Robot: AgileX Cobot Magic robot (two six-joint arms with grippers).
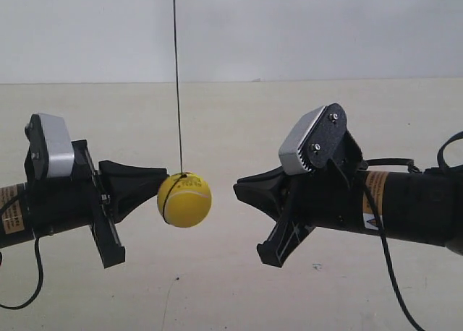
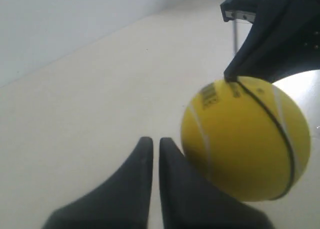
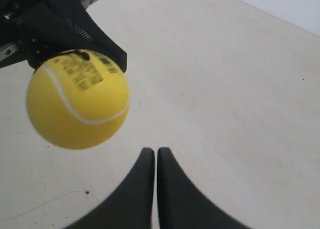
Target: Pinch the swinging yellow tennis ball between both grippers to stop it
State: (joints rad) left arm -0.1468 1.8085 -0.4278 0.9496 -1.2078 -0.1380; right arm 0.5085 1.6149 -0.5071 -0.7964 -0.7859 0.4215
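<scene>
Ball bright yellow, white curved seam, dark barcode print; string dark. Left gripper, right gripper black; module grey-white; label orange; surface cream; wall pale grey

**Tennis ball**: hangs at the lower end of a string that runs straight up out of the exterior view. It is clear above the surface and lies between the two grippers.

**Left gripper**: at the exterior view's left, tips pointing at the ball. The ball lies against its tips, slightly to one side of them; whether they actually touch cannot be told.

**Right gripper**: at the exterior view's right, facing the left gripper at about the same height. Its tips are apart from the ball, with an open gap between.

**Wall**: behind everything, meeting the surface behind the arms.
</scene>
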